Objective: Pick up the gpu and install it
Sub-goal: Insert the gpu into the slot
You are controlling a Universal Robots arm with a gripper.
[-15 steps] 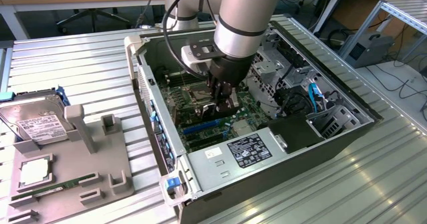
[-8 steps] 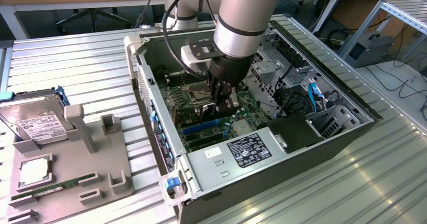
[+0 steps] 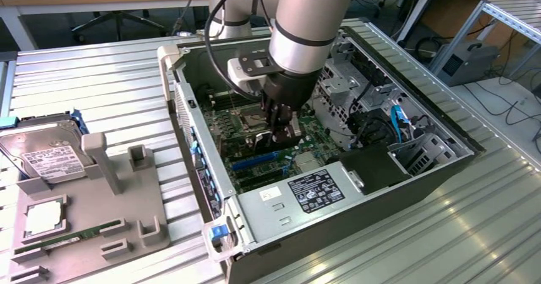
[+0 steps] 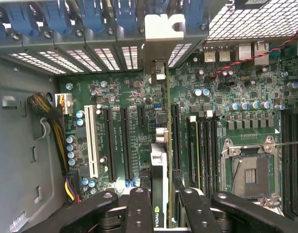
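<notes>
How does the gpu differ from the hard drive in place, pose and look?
Place: the gpu is inside the open computer case, over the motherboard; the hard drive sits outside, on the grey fixture. Pose: the gpu stands on edge in the gripper; the hard drive rests label up, untouched. Look: the gpu is thin and dark; the hard drive is a silver box. Both are computer parts.

gpu (image 4: 160, 160) | look: thin dark card seen edge-on, green logo near the held end, silver bracket (image 4: 158, 29) at the far end | pose: upright on its long edge over the motherboard (image 4: 124, 82), among the expansion slots | state: clamped in the gripper (image 4: 161, 194), seating not discernible
</notes>
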